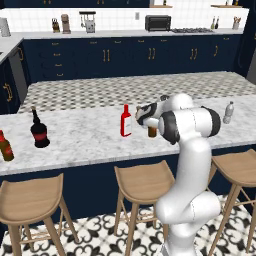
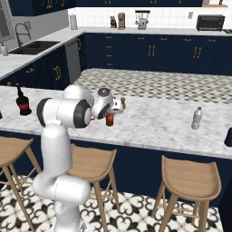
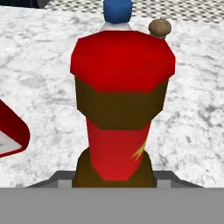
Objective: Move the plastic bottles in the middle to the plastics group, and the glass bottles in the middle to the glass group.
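**A:** ok so where's the small brown bottle point(image 3: 114, 113) sitting? Red neck and label, standing upright mid-bench, just right of the flat red bottle point(image 1: 126, 121) from the left base camera. The hand camera is staring straight at it, super close, with the claw point(image 1: 151, 126) right at it. Can't honestly tell if the claw is clamping it or just framing it, the tips are hiding behind the bottle.

**B:** So progress-wise, basically nothing sorted yet?

**A:** Looking that way. The red bottle and the brown one are both sitting in the middle of the bench point(image 1: 85, 135). A blue cap point(image 3: 117, 9) is poking up behind the brown bottle, guessing that's the water bottle, so three left to move.

**B:** And the groups?

**A:** Glass group is hanging out far left: one black round-bellied bottle point(image 1: 39, 131) plus one stout brown bottle point(image 1: 5, 147), so two. Plastics is one plain clear bottle point(image 2: 196, 118) far right plus something dark blue at the very edge, so two. Also one tiny brown shaker point(image 3: 159, 27) behind.
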You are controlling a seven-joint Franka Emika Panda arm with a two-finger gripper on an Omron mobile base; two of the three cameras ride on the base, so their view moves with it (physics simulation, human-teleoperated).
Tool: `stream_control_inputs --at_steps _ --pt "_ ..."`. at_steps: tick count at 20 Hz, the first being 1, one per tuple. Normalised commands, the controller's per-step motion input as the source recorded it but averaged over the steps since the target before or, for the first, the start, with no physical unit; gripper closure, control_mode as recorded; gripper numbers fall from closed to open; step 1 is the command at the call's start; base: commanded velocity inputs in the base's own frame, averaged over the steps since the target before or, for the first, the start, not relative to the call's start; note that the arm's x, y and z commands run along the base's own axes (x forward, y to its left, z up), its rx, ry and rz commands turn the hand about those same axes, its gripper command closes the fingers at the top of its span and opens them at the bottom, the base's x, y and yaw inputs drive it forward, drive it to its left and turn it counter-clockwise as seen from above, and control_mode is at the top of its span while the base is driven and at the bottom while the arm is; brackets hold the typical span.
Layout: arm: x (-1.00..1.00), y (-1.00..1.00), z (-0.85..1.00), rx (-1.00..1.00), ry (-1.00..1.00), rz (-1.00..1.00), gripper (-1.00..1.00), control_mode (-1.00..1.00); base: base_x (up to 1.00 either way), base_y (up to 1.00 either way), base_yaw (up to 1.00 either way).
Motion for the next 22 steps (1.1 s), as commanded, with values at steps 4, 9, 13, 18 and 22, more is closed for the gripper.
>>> stream_control_inputs --at_steps 4,9,13,18,22 --pt "-0.27 -0.02 0.17 0.03 -0.01 0.09 1.00 -1.00 0.00 0.00 0.00" --pt "-0.55 0.00 0.23 0.00 -0.02 0.04 1.00 -1.00 0.00 0.00 0.00" --pt "-0.47 0.05 0.28 0.05 -0.02 0.00 1.00 -1.00 0.00 0.00 0.00" --pt "-0.55 0.43 0.25 0.03 0.00 0.00 1.00 -1.00 0.00 0.00 0.00" --pt "-0.32 0.88 0.19 0.00 0.00 0.02 1.00 -1.00 0.00 0.00 0.00"
